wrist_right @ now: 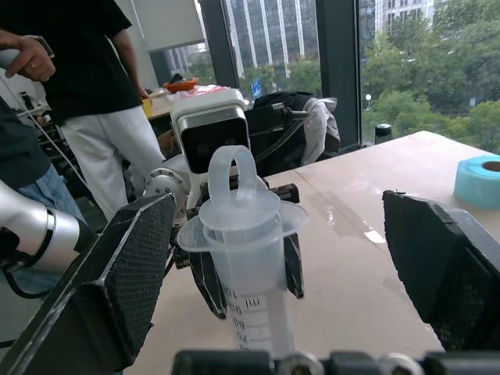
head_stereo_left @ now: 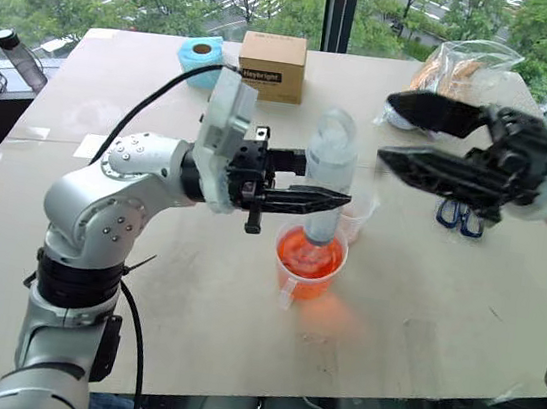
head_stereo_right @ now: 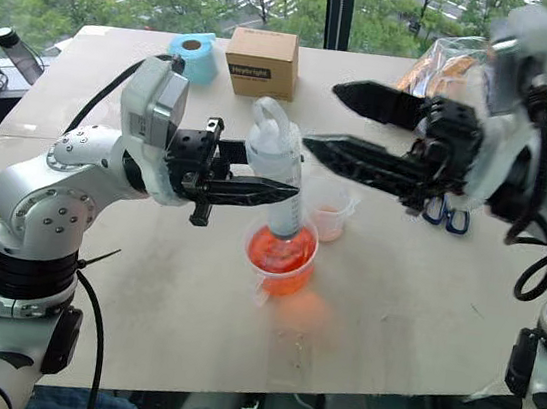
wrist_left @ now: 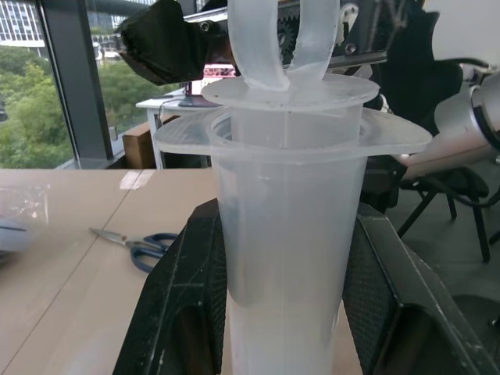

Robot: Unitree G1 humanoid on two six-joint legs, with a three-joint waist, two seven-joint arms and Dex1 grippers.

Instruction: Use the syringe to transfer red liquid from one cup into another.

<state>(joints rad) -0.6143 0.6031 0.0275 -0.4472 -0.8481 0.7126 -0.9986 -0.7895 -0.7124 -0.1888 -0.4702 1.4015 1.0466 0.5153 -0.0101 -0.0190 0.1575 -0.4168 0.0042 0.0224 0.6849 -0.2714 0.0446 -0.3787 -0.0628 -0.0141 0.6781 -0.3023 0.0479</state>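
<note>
Syringe [head_stereo_left: 329,177] upright, tip dipped in red liquid [head_stereo_left: 309,256] inside handled cup [head_stereo_left: 308,263], pinched by left gripper [head_stereo_left: 304,201]. Smaller clear cup [head_stereo_left: 355,218] just behind. Two cups, one syringe. Right gripper [head_stereo_left: 412,135] spread wide, near plunger loop.

— What carries everything?
— A pale beige table [head_stereo_left: 410,313].
— What stands on it?
— The orange handled cup [head_stereo_left: 308,263], holding red liquid [head_stereo_left: 307,256], is the landmark. Just behind it, to the right, stands the smaller clear cup [head_stereo_left: 356,218]. Farther right lie blue-handled scissors [head_stereo_left: 460,219]. Well behind sit a cardboard box [head_stereo_left: 271,66], a blue tape roll [head_stereo_left: 200,57] and a plastic bag [head_stereo_left: 467,74].
</note>
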